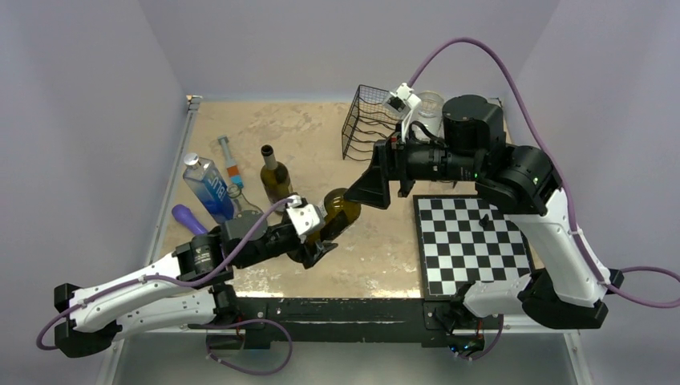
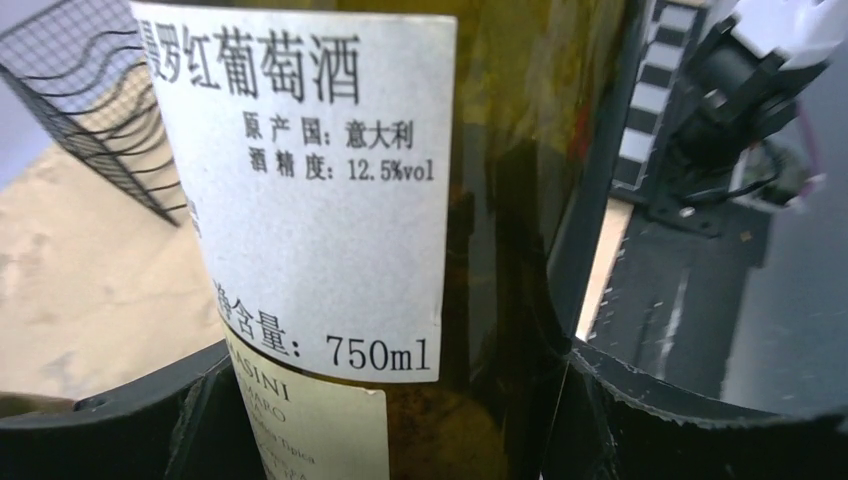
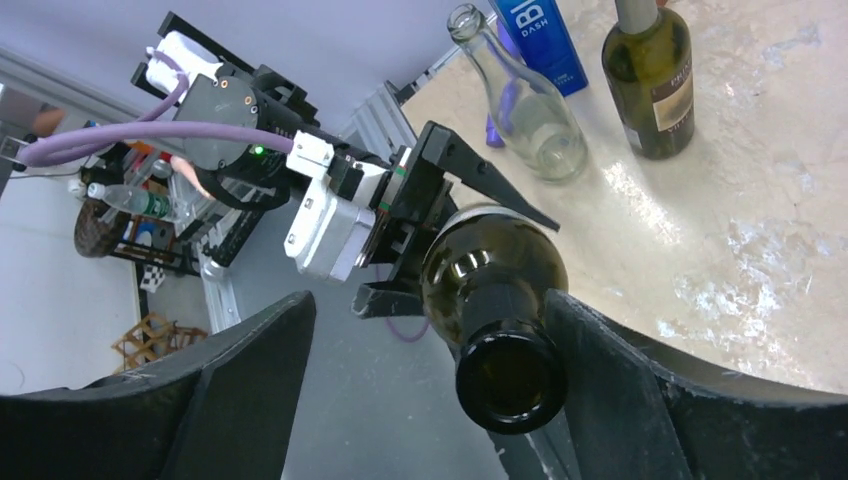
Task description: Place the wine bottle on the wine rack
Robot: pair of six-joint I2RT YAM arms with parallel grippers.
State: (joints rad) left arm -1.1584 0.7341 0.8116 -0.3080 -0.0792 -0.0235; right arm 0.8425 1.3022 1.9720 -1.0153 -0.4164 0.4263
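aloft, left hand (image 1: 319,235) grips the wine bottle (image 1: 343,204) while right hand (image 1: 372,184) gapes around its neck.

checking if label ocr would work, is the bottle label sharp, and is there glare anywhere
Left wrist: the label on the wine bottle is sharp and readable, with no glare on it. Right wrist: bright glare patches on the table, small highlights on the bottle's shoulder. Top external: even light, soft shadows.
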